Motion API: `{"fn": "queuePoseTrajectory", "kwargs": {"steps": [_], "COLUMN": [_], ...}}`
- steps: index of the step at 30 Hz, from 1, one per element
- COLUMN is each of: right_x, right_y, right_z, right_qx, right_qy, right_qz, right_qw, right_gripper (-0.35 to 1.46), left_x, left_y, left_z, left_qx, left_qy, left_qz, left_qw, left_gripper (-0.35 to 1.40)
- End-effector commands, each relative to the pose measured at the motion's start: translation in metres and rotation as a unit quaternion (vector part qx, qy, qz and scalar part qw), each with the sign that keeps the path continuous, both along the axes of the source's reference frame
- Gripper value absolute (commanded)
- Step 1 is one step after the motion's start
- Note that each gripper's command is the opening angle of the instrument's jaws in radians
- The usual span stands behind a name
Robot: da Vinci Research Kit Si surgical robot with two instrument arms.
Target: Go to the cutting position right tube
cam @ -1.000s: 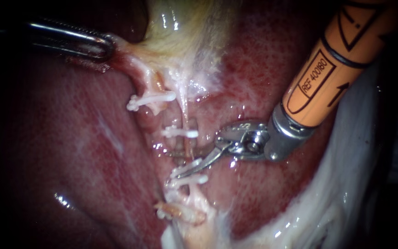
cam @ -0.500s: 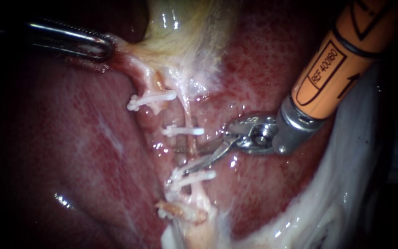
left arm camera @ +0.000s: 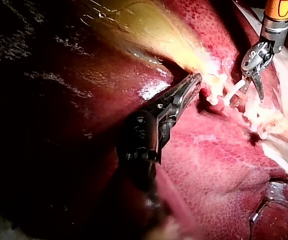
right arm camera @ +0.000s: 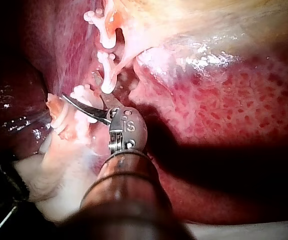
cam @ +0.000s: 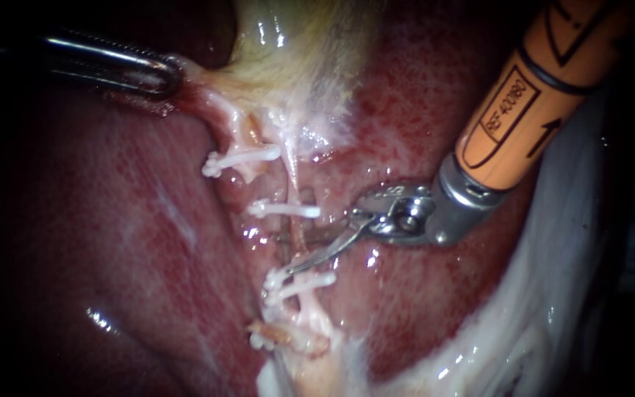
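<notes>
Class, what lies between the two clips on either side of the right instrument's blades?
A bare stretch of tube, which the right instrument straddles with open blades; endoscope view.

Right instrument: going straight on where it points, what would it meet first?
Probably the thin tube between two white clips; the right instrument's open jaws seem to straddle it, though depth is unclear.

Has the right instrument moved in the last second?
Yes, slightly: the right instrument has shifted upward in the endoscope view, its wrist now nearly level with the middle clip.
</notes>
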State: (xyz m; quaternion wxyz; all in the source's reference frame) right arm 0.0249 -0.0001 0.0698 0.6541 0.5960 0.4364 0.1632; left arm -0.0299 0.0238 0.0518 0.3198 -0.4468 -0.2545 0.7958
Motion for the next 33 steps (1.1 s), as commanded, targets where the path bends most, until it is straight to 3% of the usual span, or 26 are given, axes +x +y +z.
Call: {"fn": "queuePoseTrajectory", "kwargs": {"steps": [1, 13, 19, 27, 33], "right_x": [0.0004, 0.0031, 0.0036, 0.0038, 0.004], "right_y": [0.0, 0.0004, 0.0004, 0.0001, -0.0002], "right_z": [0.0001, 0.0003, 0.0002, 0.0, -0.0007], "right_qx": [0.002, 0.03, 0.015, -0.039, -0.041], "right_qy": [0.004, 0.035, 0.044, 0.084, 0.09], "right_qz": [0.003, 0.049, 0.057, 0.068, 0.07], "right_qw": [1.0, 0.9977, 0.9973, 0.9934, 0.9926], "right_gripper": [1.45, 1.45, 1.45, 1.31, 1.31], "left_x": [0.0, 0.0, 0.0, 0.0, 0.0], "left_y": [0.0, 0.0, 0.0, 0.0, 0.0], "left_z": [0.0, 0.0, 0.0, 0.0, 0.0], "left_qx": [0.0, 0.0, 0.0, 0.0, 0.0], "left_qy": [0.0, 0.0, 0.0, 0.0, 0.0], "left_qz": [0.0, 0.0, 0.0, 0.0, 0.0], "left_qw": [1.0, 1.0, 1.0, 1.0, 1.0], "left_gripper": [-0.35, -0.35, -0.35, -0.35, -0.35]}}
